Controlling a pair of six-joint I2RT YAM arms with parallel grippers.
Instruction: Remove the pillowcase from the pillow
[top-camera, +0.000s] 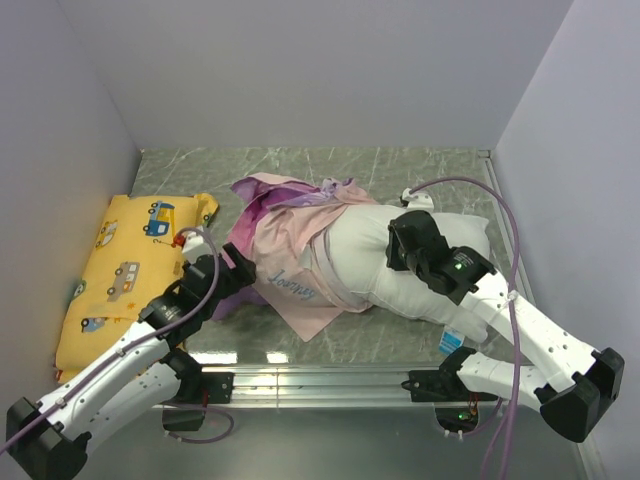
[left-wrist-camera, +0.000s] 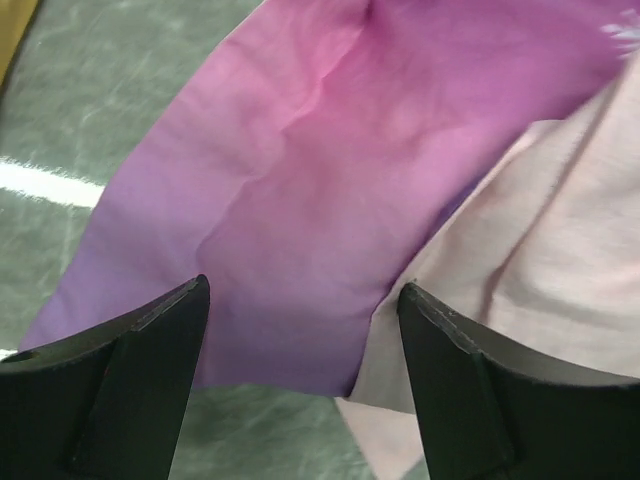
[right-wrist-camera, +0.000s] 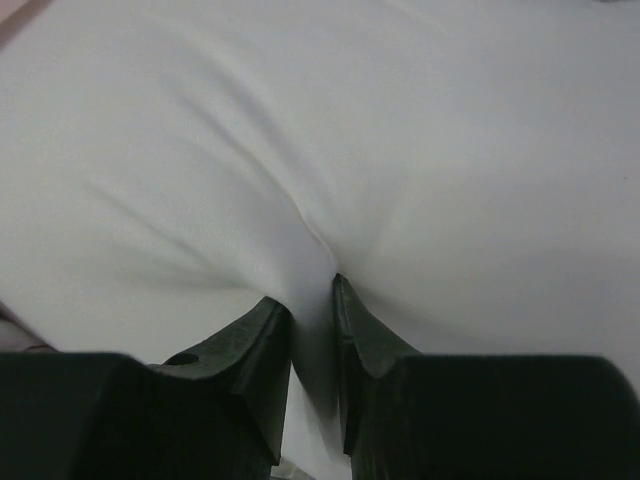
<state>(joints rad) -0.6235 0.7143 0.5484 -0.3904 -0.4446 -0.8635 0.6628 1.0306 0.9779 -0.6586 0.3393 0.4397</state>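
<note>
Pillowcase (left-wrist-camera: 320, 170) hem lies between wide-parted left tool (left-wrist-camera: 302, 288).

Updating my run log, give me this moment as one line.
pillowcase: partly peeled off, pale reverse showing | pillow: right end bare | left jaws: open over pillowcase | right jaws: pinching pillow fabric | removal: unfinished

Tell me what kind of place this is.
Probably a lab robot cell: plain white walls box in a marbled tabletop, and the left arm and right arm are bolted to a metal rail.
</note>
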